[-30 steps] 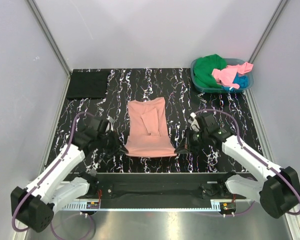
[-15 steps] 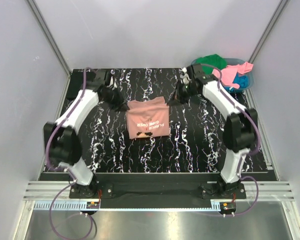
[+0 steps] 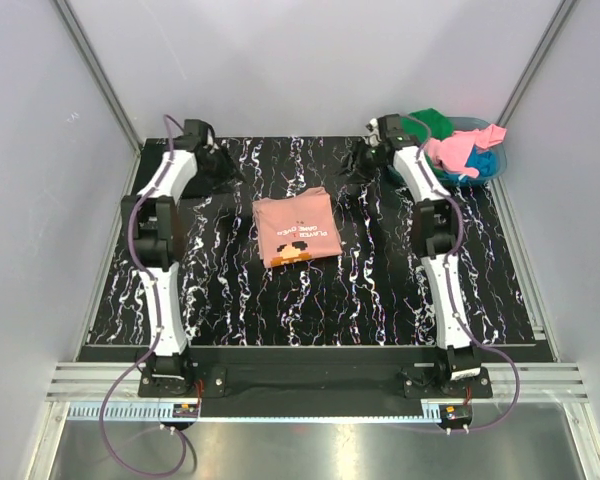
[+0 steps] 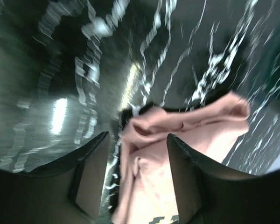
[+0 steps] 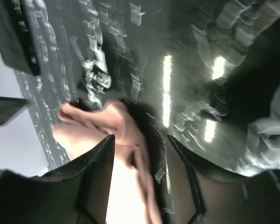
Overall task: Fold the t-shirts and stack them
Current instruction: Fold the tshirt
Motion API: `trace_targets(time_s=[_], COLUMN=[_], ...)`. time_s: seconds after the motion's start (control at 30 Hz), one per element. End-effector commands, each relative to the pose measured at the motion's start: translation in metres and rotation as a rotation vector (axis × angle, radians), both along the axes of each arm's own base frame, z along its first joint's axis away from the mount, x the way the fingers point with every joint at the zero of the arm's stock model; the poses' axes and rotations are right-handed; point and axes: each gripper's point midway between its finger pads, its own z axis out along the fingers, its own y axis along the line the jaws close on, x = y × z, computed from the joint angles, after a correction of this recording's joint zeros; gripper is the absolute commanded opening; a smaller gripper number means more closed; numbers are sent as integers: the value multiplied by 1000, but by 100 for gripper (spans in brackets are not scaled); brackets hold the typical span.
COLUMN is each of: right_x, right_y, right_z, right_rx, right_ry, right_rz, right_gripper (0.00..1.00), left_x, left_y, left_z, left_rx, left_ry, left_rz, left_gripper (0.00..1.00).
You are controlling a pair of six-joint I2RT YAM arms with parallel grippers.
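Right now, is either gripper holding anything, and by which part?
Nothing is held. The left gripper and right gripper are both open, clear of the folded salmon-pink t-shirt lying on the table.

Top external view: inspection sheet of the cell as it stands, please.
Surface: black marbled table.
Job's things: salmon-pink tee folded at centre, print up; green tee, bright pink tee, blue tee heaped in teal basket, far right.
Clutter: flat black item, far left corner.
Grippers: left gripper and right gripper open, empty, apart from the salmon-pink tee.
Cables: purple cables run along both arms.
Surroundings: grey walls, metal frame posts.
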Motion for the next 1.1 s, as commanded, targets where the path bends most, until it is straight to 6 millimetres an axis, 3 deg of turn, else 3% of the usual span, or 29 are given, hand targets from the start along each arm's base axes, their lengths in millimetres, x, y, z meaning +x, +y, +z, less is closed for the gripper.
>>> trace_targets(time_s=[0.0, 0.03, 0.1, 0.13, 0.23, 0.3, 0.33, 0.5, 0.57, 0.67, 0.73, 0.9, 1.07], right_x=[-22, -23, -49, -57, -72, -70, -67, -47, -40, -35, -30, -35, -40], right_y=[-10, -8, -9, -8, -3, -1, 0, 6, 9, 14, 17, 28, 37], right_z=[83, 92, 94, 94, 86, 80, 80, 56, 54, 34, 27, 8, 4], right_rx=[40, 50, 17, 10, -20, -25, -16, -43, -52, -71, -68, -68, -48], right_ry=[-73, -127, -124, -117, -116, -137, -155, -162, -178, -159, -159, -132, -121], right_rz=[-20, -14, 12, 28, 99, 130, 138, 136, 135, 139, 139, 159, 170], right_gripper=[54, 54, 57, 60, 65, 68, 68, 65, 64, 62, 59, 52, 46], left_x=[30, 19, -1, -13, -38, -42, -49, -41, -36, -26, -27, -23, -24], left_y=[13, 2, -24, -38, -54, -52, -52, -42, -43, -41, -41, -45, -47], left_z=[102, 129, 120, 129, 102, 91, 76, 44, 40, 33, 15, 0, -4], left_rx=[41, 11, -41, -86, -123, -93, -93, 32, 66, 133, 137, 121, 101], left_ry=[-320, -384, -374, -389, -369, -381, -354, -342, -357, -346, -292, -265, -249], left_rz=[20, -25, -127, -190, -296, -311, -315, -257, -245, -207, -202, -204, -189], left_gripper=[56, 56, 62, 64, 67, 66, 67, 66, 66, 66, 65, 62, 59])
